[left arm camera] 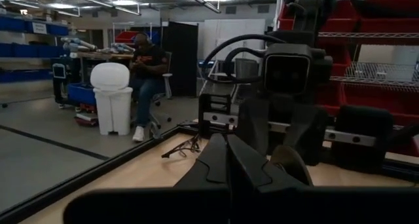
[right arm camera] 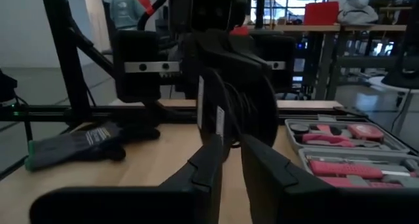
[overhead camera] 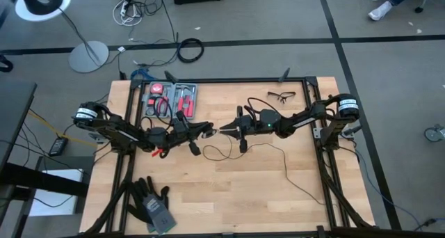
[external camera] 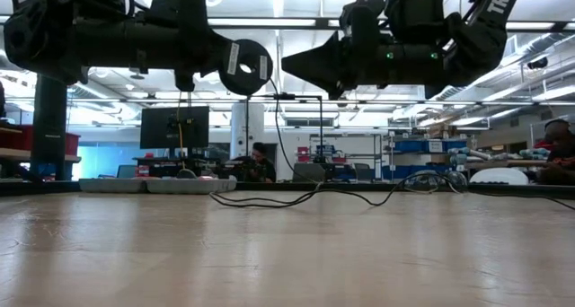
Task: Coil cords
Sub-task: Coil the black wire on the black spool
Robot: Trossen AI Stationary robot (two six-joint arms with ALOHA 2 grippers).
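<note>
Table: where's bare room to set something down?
Free: the front strip of the table between gloves and cord; the back middle between tool case and glasses. Crowded: centre, where the left gripper and right gripper meet.

The two end effectors meet above the table's (overhead camera: 229, 196) middle, the cord (overhead camera: 278, 161) trailing right beneath them.
</note>
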